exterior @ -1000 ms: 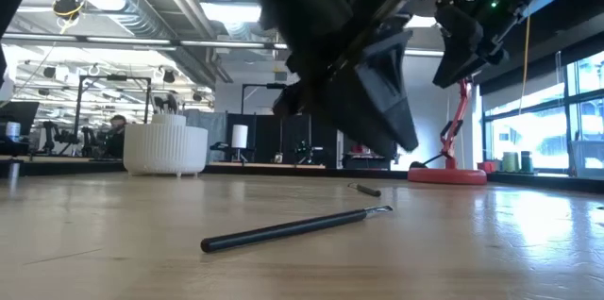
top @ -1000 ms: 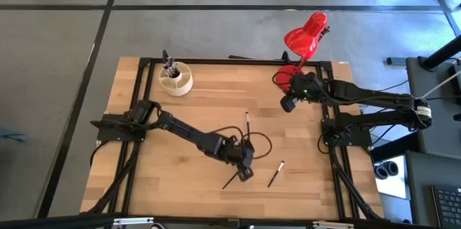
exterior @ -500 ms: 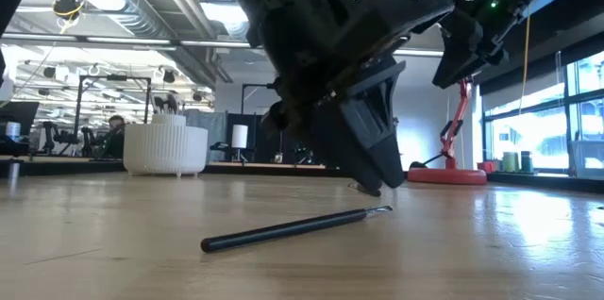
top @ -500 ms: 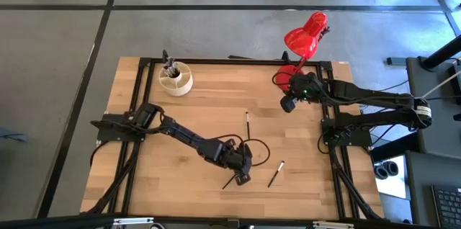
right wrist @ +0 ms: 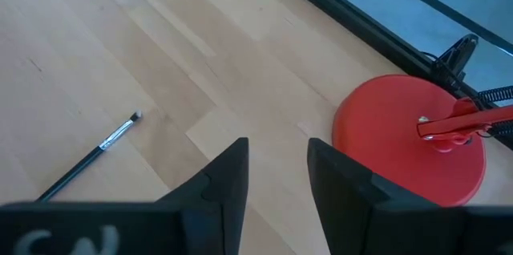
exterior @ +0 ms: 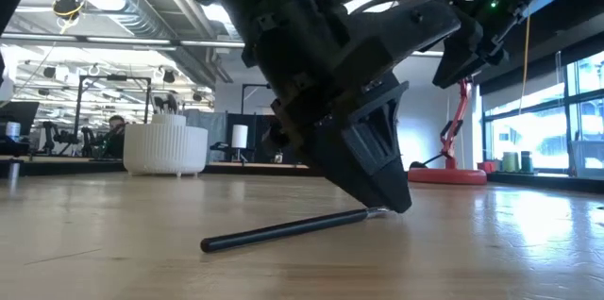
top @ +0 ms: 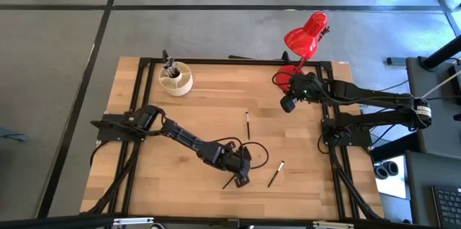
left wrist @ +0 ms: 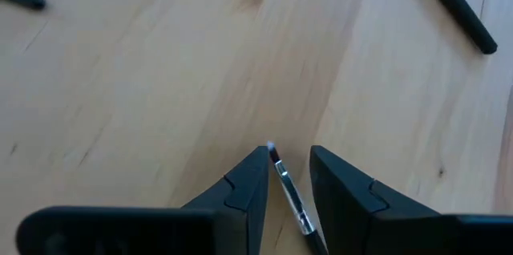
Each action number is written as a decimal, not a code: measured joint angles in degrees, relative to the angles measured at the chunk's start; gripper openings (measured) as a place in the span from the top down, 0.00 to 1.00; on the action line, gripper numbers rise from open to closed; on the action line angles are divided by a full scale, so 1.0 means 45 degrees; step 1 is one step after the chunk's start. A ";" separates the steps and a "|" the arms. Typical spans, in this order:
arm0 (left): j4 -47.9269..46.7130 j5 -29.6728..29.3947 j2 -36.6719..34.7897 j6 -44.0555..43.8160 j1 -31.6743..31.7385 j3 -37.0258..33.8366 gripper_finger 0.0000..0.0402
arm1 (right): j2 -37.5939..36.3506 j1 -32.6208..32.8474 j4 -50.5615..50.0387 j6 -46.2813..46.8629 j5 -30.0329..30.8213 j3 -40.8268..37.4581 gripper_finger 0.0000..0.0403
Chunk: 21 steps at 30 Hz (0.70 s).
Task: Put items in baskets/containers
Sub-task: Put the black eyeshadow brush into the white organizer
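left gripper (left wrist: 284,176) is low over the near middle of the wooden table (top: 202,114), fingers apart with a narrow gap. a thin makeup brush (left wrist: 287,191) lies in that gap, its silver ferrule and small tip showing between the dark wedge-shaped fingers (left wrist: 240,191). whether the fingers press on it cannot be told; in the low view the brush (exterior: 283,230) lies flat on the table, its tip end under the fingertips.

right gripper (right wrist: 276,167) hangs near the far right edge, just beside the red lamp base (right wrist: 413,139), fingers apart, holding nothing.

materials: table of pale, smooth-grained wood; brushes with slim dark matte handles; lamp base a glossy red disc.

2 more brushes lie loose on the table: one (top: 248,124) toward the far side of the left gripper, one (top: 275,174) just to its right. the cream-white round organiser (top: 176,78), ribbed on its wall, stands at the far left, well apart from the left gripper, with a few brushes upright in it.
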 joint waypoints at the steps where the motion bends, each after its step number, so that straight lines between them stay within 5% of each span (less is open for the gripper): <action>1: 0.0059 -0.0042 0.0071 0.0018 -0.0011 0.0000 0.78 | 0.0000 0.0000 -0.0010 0.0039 0.0000 0.0000 0.68; 7: -0.0606 -0.0374 0.0399 -0.0370 -0.0155 0.0092 0.79 | 0.0000 0.0000 -0.0039 0.0141 -0.0005 0.0000 0.68; 14: -0.1106 -0.0469 0.0370 -0.0073 -0.0130 0.0078 0.98 | 0.0000 0.0000 -0.0039 0.0125 0.0000 0.0000 0.68; 21: -0.1556 -0.1300 -0.0133 0.0119 0.0001 -0.0031 0.99 | 0.0000 0.0000 -0.0040 0.0076 0.0013 0.0000 0.68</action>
